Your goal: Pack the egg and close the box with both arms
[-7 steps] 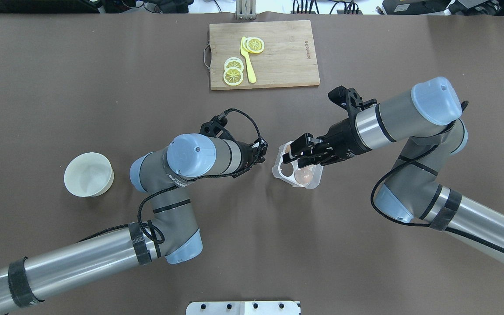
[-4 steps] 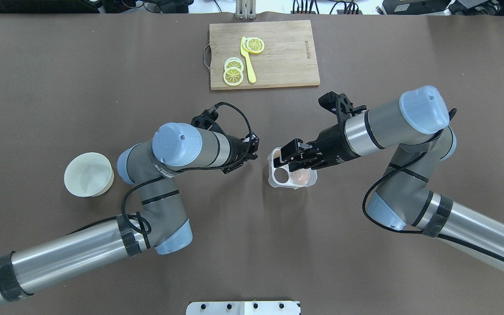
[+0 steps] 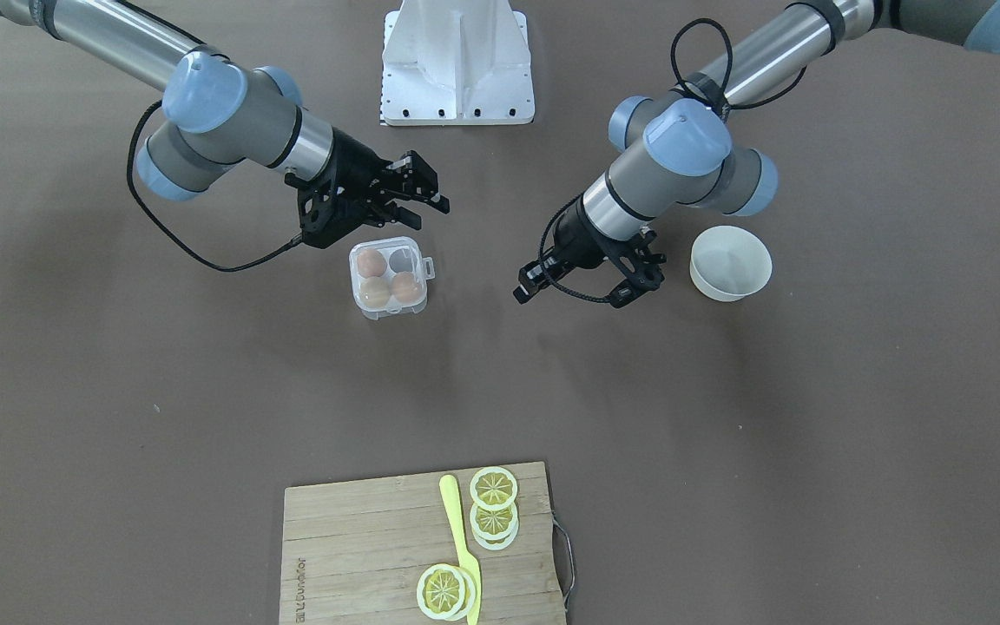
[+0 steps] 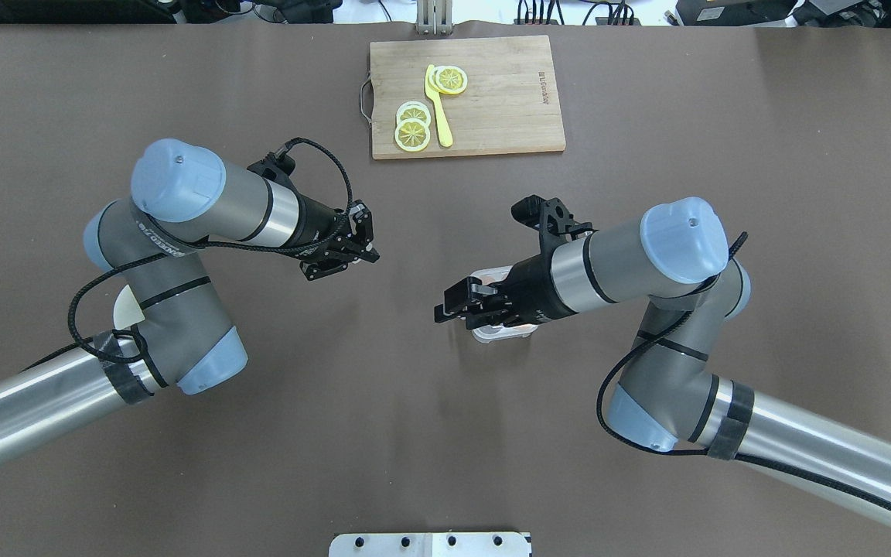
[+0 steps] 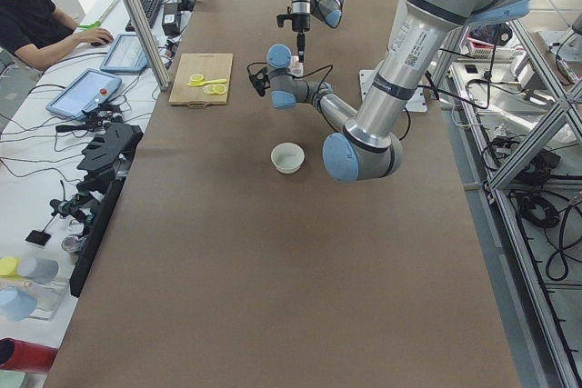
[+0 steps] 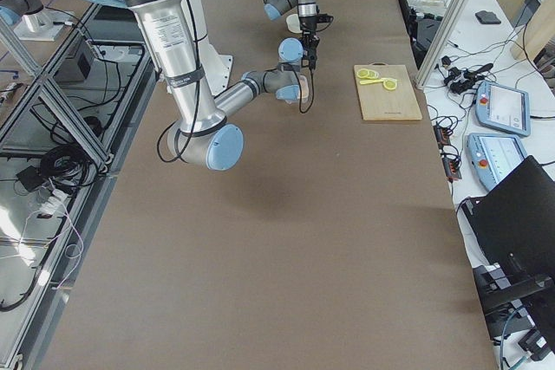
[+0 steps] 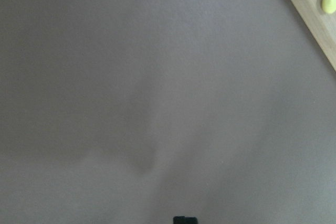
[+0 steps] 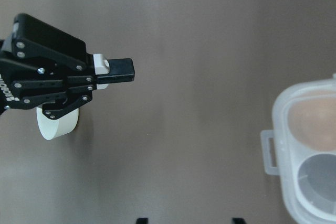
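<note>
the box (image 3: pixel 389 276) sits lid-down on the surface (image 3: pixel 205 391), just beside the spread, empty right fingers (image 3: pixel 417 174); the left fingers (image 8: pixel 119 70), pressed together, are well apart from it.

Overhead, the right arm (image 4: pixel 608 263) hides most of the box (image 4: pixel 496 334), the left arm (image 4: pixel 206 205) most of the bowl (image 4: pixel 127 309).

Worktop (image 3: pixel 812 417): matt brown covering, smooth. Box (image 3: pixel 398 258): clear, glossy plastic. Arms (image 3: pixel 109 42): bright brushed-metal tubes with smooth light-blue caps (image 3: pixel 687 137). Left claw (image 8: pixel 122 70) and right claw (image 3: pixel 432 189): matt black. Bowl (image 3: pixel 730 260): matt white. Cutting board (image 3: pixel 352 538): pale wood, grain visible. Lemon slices (image 3: pixel 493 488) and knife (image 3: pixel 457 529): yellow, plastic-looking.
</note>
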{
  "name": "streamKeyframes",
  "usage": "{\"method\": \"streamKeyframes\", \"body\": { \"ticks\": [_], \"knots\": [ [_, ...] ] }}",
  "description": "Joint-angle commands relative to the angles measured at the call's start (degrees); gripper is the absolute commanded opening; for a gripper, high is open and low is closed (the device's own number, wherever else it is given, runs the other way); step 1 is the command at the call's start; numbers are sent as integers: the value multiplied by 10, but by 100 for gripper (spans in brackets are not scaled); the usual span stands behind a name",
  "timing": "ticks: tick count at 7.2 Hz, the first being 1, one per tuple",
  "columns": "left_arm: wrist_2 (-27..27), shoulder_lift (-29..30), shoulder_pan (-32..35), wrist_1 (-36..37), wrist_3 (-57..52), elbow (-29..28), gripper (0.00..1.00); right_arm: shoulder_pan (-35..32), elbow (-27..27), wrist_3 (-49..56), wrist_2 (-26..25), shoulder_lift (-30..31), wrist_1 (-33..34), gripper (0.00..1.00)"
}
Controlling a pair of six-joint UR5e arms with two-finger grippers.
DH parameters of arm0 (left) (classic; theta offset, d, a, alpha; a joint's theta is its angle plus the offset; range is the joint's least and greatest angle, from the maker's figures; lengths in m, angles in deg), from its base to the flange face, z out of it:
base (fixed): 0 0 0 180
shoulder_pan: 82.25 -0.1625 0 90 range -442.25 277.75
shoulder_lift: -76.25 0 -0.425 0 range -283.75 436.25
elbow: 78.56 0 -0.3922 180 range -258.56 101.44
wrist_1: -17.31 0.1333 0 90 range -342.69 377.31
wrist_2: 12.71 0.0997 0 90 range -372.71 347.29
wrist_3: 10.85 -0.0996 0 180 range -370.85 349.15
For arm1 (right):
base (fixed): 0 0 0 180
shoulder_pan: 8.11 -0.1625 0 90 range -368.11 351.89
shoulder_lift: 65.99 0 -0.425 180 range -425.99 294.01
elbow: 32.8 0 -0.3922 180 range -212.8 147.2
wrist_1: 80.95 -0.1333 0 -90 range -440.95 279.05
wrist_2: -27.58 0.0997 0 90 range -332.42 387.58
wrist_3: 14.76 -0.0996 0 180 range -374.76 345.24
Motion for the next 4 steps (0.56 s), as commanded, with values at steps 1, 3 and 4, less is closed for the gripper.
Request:
{"method": "streamKeyframes", "body": {
  "ticks": [1,3,4],
  "knots": [
    [-12,-6,9,1,-1,6,0,22,0,-2,-27,-29,28,70],
    [-20,-6,15,2,-1,7,0,27,0,-2,-29,-35,29,98],
    [-19,-5,16,4,-1,7,0,30,0,-5,-36,-39,35,99]
  ]
}}
